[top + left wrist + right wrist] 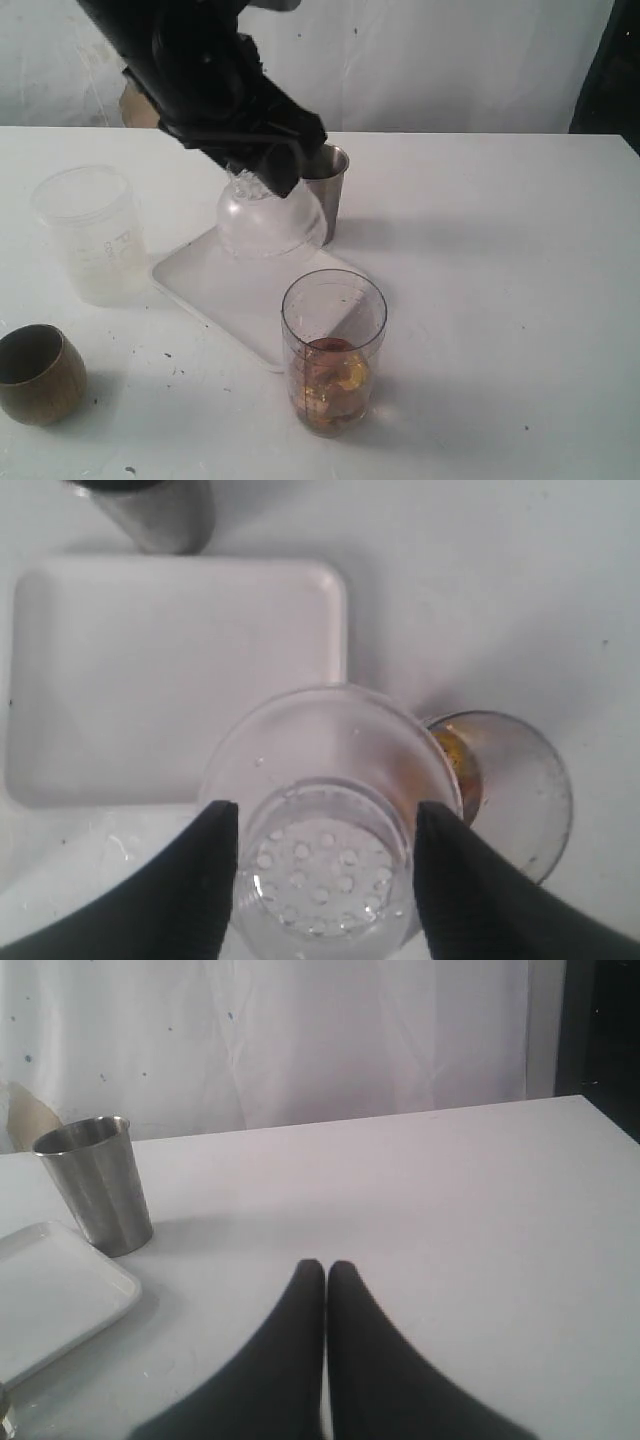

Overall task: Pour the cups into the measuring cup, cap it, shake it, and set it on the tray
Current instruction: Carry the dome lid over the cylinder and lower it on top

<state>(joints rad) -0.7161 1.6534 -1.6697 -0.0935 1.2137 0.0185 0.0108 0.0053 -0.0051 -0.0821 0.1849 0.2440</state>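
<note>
The white table [500,250] carries the tray [230,300] mid-table, a little left of centre. The frosted jar [92,235] stands toward the left edge. The measuring cup [333,350], with amber contents at its bottom, stands near the front edge, just beside the tray. The left gripper [325,815] clamps a clear domed lid [270,215] over the tray. The steel tumbler [330,195] stands beyond the tray, toward the back edge. The brass cup [38,373] sits at the front-left corner. The right gripper [326,1270] has its fingers pressed together, holding nothing.

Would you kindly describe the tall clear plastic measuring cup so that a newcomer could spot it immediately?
Find the flat white rectangular tray mid-table. By its nearest corner stands the tall clear straight-sided plastic cylinder. Unlike the frosted milky jar to the left, it is clear and holds amber contents.
</note>
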